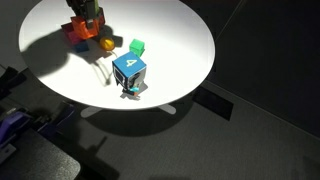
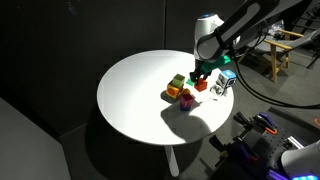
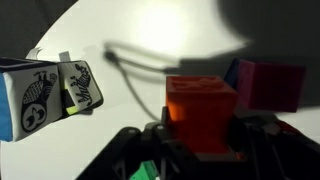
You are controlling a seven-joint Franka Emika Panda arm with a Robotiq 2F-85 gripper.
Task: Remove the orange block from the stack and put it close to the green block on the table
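Observation:
My gripper (image 3: 202, 122) is shut on the orange block (image 3: 200, 100), whose sides sit between the two dark fingers. In an exterior view the gripper (image 2: 200, 76) holds the block (image 2: 200, 87) low over the white table (image 2: 130, 100), between the block cluster and the blue numbered cube. The magenta block (image 3: 270, 85) of the stack lies just beside the held block (image 2: 186, 101). The green block (image 1: 137, 46) sits alone on the table near the blue cube. In that view the gripper (image 1: 85, 14) hangs beside the cluster.
The blue numbered cube (image 1: 129, 72) (image 3: 30, 100) stands near the table's front edge. A yellow-orange ball (image 1: 106, 44) and a pile topped by a yellow-green block (image 2: 177, 82) lie by the stack. A thin cable's shadow lies on the table.

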